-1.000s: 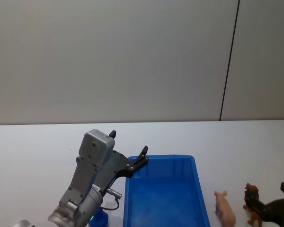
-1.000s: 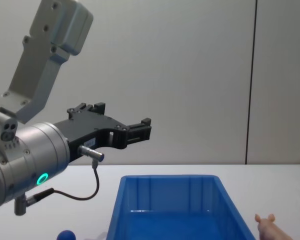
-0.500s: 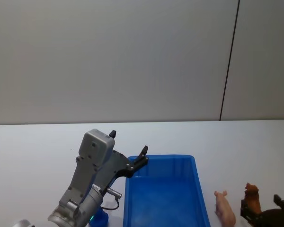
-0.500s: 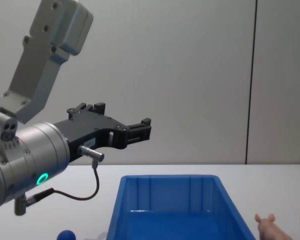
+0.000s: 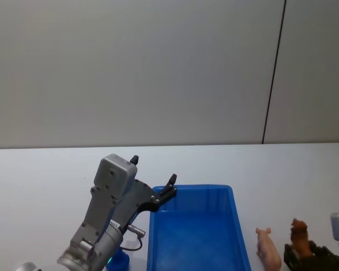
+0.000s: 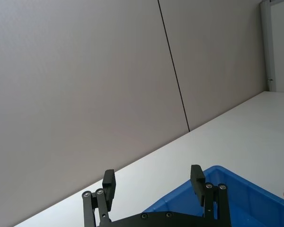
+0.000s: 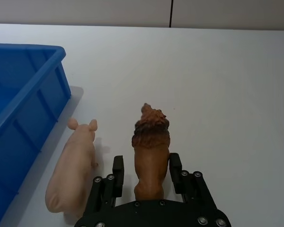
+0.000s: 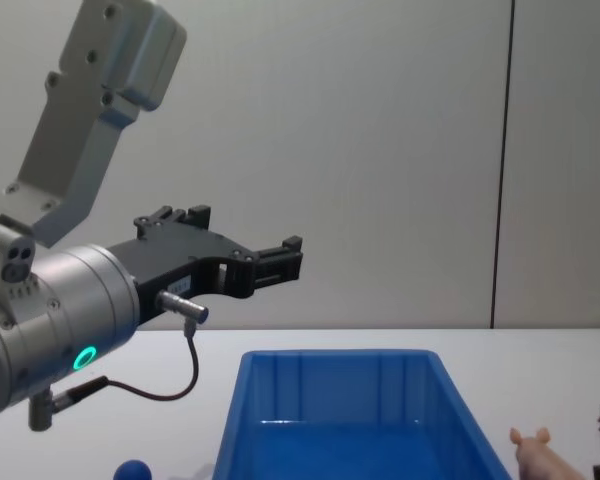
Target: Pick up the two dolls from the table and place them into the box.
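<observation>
A brown furry doll (image 7: pixel 150 151) stands on the white table (image 5: pixel 45 180), right of the blue box (image 5: pixel 203 188). My right gripper (image 7: pixel 146 166) is open, one finger on each side of the doll's body; a gap shows on one side. In the head view that gripper (image 5: pixel 308 257) sits just in front of the brown doll (image 5: pixel 298 234). A pale pink doll (image 7: pixel 71 179) lies between the brown one and the box wall (image 7: pixel 33 109). My left gripper (image 5: pixel 153 169) hangs open and empty over the box's far left corner. A dark-blue rounded doll (image 5: pixel 120 261) peeks out under the left arm.
The box (image 8: pixel 340 390) looks empty inside. The left arm's grey housing (image 8: pixel 50 330) bulks large at the left of the chest view. A plain wall with a dark vertical seam (image 5: pixel 274 73) stands behind the table.
The right gripper has come in from the right and closed the distance to the brown doll, its fingers now on both sides of it. The left arm has not moved.
</observation>
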You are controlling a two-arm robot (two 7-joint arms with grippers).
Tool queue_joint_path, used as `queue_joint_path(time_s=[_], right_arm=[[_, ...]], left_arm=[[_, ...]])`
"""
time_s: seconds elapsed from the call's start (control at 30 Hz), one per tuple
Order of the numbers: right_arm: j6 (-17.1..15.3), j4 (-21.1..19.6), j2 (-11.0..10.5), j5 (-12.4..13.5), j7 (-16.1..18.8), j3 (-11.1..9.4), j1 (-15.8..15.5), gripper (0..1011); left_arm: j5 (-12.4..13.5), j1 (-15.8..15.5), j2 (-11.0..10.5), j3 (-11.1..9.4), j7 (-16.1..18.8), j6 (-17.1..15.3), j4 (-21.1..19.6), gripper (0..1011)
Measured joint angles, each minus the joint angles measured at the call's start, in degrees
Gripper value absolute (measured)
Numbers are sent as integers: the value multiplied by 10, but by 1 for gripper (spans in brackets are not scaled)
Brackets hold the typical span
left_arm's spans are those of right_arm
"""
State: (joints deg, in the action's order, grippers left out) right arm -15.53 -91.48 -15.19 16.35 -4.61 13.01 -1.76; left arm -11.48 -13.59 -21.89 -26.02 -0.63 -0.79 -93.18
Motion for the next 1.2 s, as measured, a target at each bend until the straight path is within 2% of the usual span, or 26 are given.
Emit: queue_joint_path(time_s=[0.07,0.1,0.3,0.73,1.03,1.2], right_arm=[[-4,6,4,-1,0,1,5,564],[-6,8,5,-1,-1,1,6,503],[-13,15,13,-5,-2,3,14,329],[1,-10,21,-32,3,8,23,313],[21,-37,26,-51,34,12,34,313],[29,-45,32,-58,65,17,45,313]], left_arm=[[0,0,0,0,0,0,0,1001],[0,0,0,0,0,0,0,1001],[0,0,0,0,0,0,0,1001],[0,0,0,0,0,0,0,1001],[0,0,0,0,0,0,0,1001],[0,0,0,0,0,0,0,1001]])
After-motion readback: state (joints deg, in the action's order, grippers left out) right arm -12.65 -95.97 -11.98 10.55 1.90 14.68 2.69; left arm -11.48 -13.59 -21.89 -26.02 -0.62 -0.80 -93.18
